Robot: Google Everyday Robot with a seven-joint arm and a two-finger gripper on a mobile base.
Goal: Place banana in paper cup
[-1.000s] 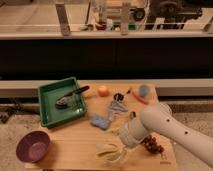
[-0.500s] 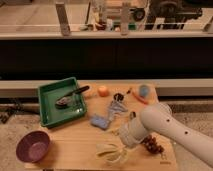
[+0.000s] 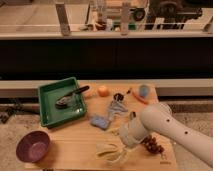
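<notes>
One banana (image 3: 106,148) lies near the table's (image 3: 75,145) front edge, far from the paper cup (image 3: 120,156), with the pincer (image 3: 121,141) well above the banana; the pincer's opening I cannot tell. A purple bowl (image 3: 33,146) occupies the front-left corner.

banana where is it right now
In the camera view the banana lies near the table's front edge, right of the purple bowl, with the gripper well above it on its right.
</notes>
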